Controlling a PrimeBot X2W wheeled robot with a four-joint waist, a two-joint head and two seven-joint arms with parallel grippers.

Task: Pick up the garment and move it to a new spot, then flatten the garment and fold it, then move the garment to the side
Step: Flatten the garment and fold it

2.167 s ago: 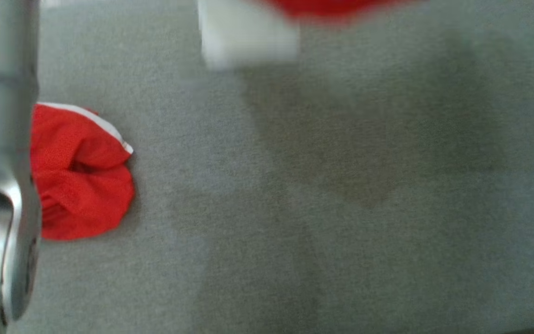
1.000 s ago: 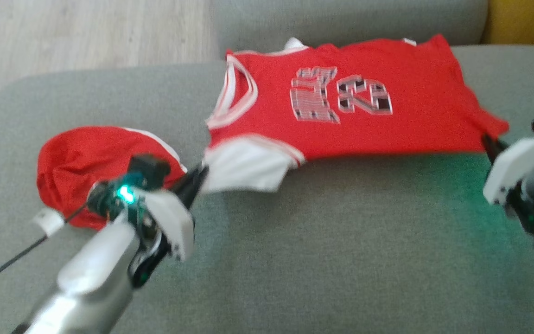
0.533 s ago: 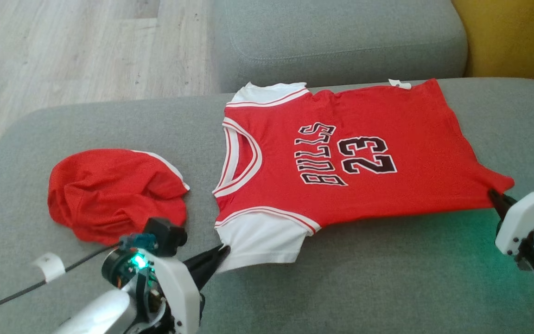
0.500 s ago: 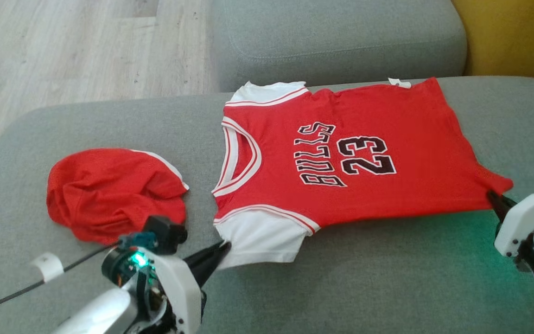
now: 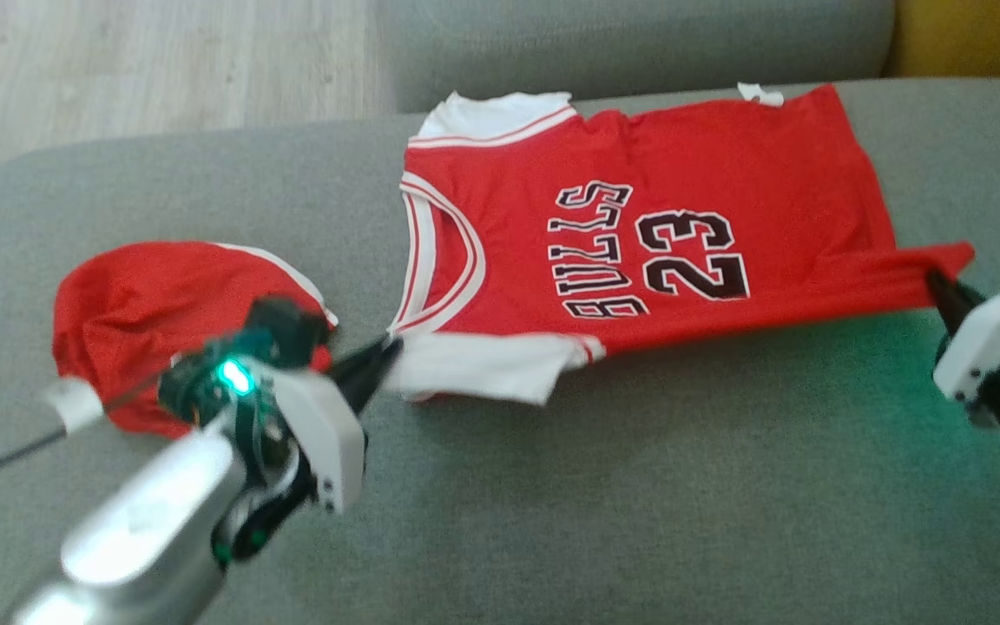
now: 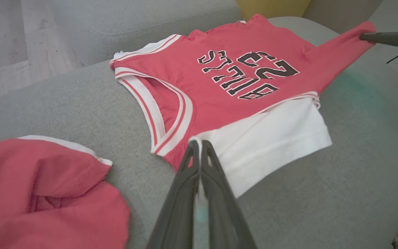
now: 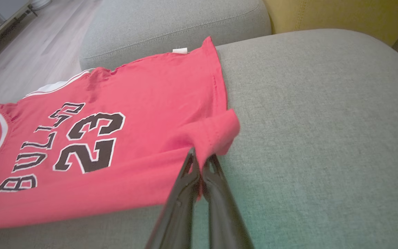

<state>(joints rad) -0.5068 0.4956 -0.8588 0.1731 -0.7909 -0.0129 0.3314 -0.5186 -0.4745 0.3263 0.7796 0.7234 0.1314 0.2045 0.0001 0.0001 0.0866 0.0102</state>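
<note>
The garment [image 5: 639, 174] is a red jersey with white sleeves and "BULLS 23" on it, lying on the grey sofa seat [image 5: 639, 486]. My left gripper [image 5: 391, 347] is shut on the corner of the near white sleeve [image 6: 271, 138], and its own view shows the left gripper [image 6: 196, 142] pinching that corner. My right gripper [image 5: 930, 278] is shut on the near hem corner, which bunches around the right gripper [image 7: 200, 155]. The near edge is raised off the seat between the two grippers. The far edge of the garment [image 7: 133, 90] rests flat.
A crumpled red piece of clothing with white trim [image 5: 144, 304] lies on the seat left of the jersey, just behind my left wrist. A grey back cushion [image 5: 639, 35] rises beyond. Wooden floor [image 5: 161, 61] is at far left and something yellow [image 5: 977, 35] at far right.
Both grippers have come down and brought the garment's near edge down. The head camera has also shifted.
</note>
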